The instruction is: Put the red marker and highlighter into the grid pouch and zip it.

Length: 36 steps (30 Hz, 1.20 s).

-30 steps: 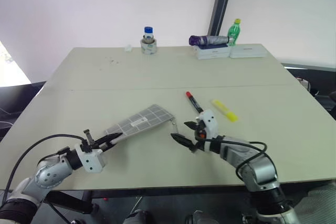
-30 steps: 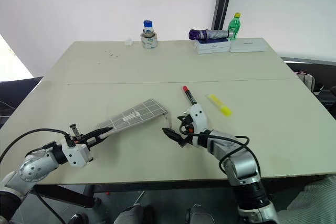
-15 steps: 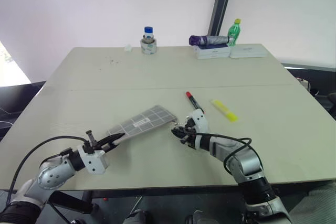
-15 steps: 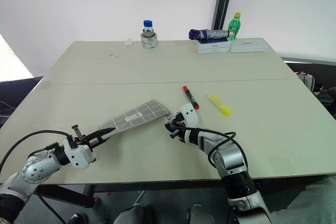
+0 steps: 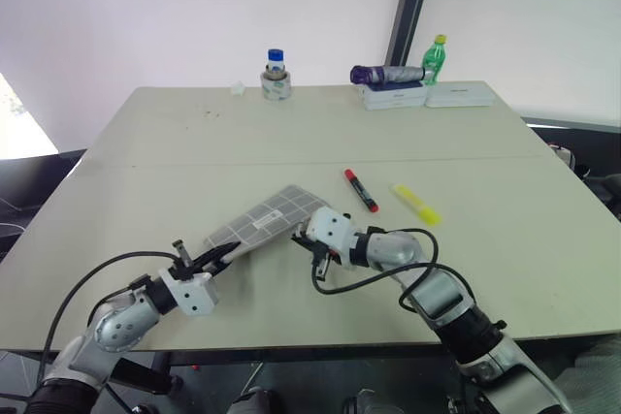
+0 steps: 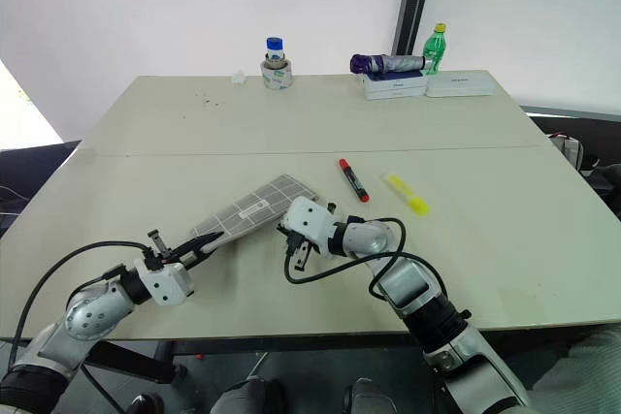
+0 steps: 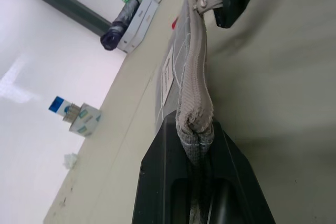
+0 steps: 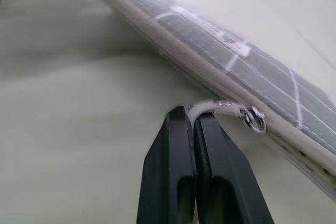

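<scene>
The grey grid pouch (image 5: 267, 221) lies slanted on the table, its near end lifted and pinched in my shut left gripper (image 5: 221, 254); the left wrist view shows the fabric edge clamped in that gripper (image 7: 195, 129). My right gripper (image 6: 291, 236) is at the pouch's far right corner. In the right wrist view it (image 8: 192, 114) is shut on the white zip pull cord (image 8: 218, 106). The red marker (image 5: 360, 190) and the yellow highlighter (image 5: 415, 204) lie on the table to the right of the pouch, apart from both grippers.
Along the table's far edge (image 5: 320, 89) stand a blue-capped jar (image 5: 275, 75), a purple folded umbrella (image 5: 385, 74) on white boxes (image 5: 427, 95) and a green bottle (image 5: 436, 57). A black cable loops under my right arm.
My right gripper has swung left from beside the marker to the pouch's corner, rolled over, and shut on the zip pull cord. My left gripper keeps hold of the pouch's near end.
</scene>
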### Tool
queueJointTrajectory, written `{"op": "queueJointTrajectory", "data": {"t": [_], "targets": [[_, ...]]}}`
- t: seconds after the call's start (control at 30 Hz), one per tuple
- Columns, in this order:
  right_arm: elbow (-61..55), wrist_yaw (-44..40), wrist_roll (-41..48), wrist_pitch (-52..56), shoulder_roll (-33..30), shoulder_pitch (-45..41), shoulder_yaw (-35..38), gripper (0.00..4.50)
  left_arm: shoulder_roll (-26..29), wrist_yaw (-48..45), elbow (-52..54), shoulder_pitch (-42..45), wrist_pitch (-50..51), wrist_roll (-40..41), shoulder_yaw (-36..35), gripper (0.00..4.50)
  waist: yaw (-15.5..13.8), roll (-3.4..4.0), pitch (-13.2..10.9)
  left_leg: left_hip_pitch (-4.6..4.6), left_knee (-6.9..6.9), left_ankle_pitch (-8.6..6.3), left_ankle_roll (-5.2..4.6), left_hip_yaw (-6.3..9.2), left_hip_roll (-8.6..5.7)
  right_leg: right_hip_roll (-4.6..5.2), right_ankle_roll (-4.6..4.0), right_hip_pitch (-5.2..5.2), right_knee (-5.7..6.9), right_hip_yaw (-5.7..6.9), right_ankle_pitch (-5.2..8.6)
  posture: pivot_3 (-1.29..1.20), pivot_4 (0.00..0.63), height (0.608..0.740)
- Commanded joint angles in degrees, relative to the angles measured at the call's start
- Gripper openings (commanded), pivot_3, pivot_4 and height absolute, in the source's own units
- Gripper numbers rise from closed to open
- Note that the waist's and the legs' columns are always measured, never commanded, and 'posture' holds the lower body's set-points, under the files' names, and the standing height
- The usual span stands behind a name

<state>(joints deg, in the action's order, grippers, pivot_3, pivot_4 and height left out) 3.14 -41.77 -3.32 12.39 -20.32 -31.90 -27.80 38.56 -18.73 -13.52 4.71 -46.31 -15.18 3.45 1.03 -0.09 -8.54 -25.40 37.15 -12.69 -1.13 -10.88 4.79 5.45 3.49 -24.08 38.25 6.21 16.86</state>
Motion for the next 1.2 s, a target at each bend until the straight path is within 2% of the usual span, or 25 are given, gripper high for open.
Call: {"op": "queueJointTrajectory", "data": {"t": [0.03,0.23,0.47,0.7,1.0,1.2], "targets": [[0.80,-2.09,-2.23,-7.14,1.38,-2.51,-2.16,0.07,-1.28,1.43,3.77,0.26,3.49,-0.69,-1.30,0.00,0.00,0.00,0.00,0.00,0.00,0.01,0.02,0.00,0.00,0.00,0.00,0.00,0.00,0.00,0.00,0.00,0.150,0.740],[3.30,-8.25,-1.68,-19.59,2.49,-3.84,-3.84,0.07,-3.45,2.50,5.81,0.80,8.03,-1.11,-1.58,0.00,-0.03,0.00,0.00,0.00,0.00,0.07,0.12,0.00,0.00,-0.01,0.00,0.01,0.01,0.00,0.00,0.00,0.150,0.740],[7.59,-14.00,-1.23,-28.84,3.48,-6.19,-4.19,0.07,-5.01,2.42,6.14,2.48,9.54,-2.64,-0.01,0.00,-0.07,-0.01,0.00,0.02,0.02,0.09,0.15,0.00,0.00,-0.02,0.01,0.03,0.01,0.00,0.00,0.00,0.150,0.740],[12.90,-7.79,-5.82,-23.73,5.00,-8.73,-0.54,0.07,-3.26,1.28,6.06,2.06,6.24,-4.49,0.81,0.00,0.02,0.00,0.00,0.01,0.02,0.14,0.23,-0.01,0.01,-0.02,0.00,0.00,0.06,-0.01,0.00,0.00,0.150,0.740],[10.00,-13.98,-0.56,-25.53,5.15,-8.17,0.28,0.07,-2.90,2.86,5.88,1.83,6.54,-5.69,0.26,0.00,-0.02,0.00,0.00,0.01,0.02,0.14,0.23,-0.01,0.01,-0.01,0.00,0.00,0.06,-0.01,0.00,0.00,0.150,0.740],[10.94,-12.37,-3.25,-26.79,5.87,-8.37,-0.29,0.07,-3.55,2.52,6.07,2.62,7.62,-5.08,0.44,0.00,-0.03,0.00,0.00,0.01,0.02,0.14,0.23,-0.02,0.01,-0.01,0.00,0.00,0.07,-0.01,0.00,0.00,0.150,0.740]]}}
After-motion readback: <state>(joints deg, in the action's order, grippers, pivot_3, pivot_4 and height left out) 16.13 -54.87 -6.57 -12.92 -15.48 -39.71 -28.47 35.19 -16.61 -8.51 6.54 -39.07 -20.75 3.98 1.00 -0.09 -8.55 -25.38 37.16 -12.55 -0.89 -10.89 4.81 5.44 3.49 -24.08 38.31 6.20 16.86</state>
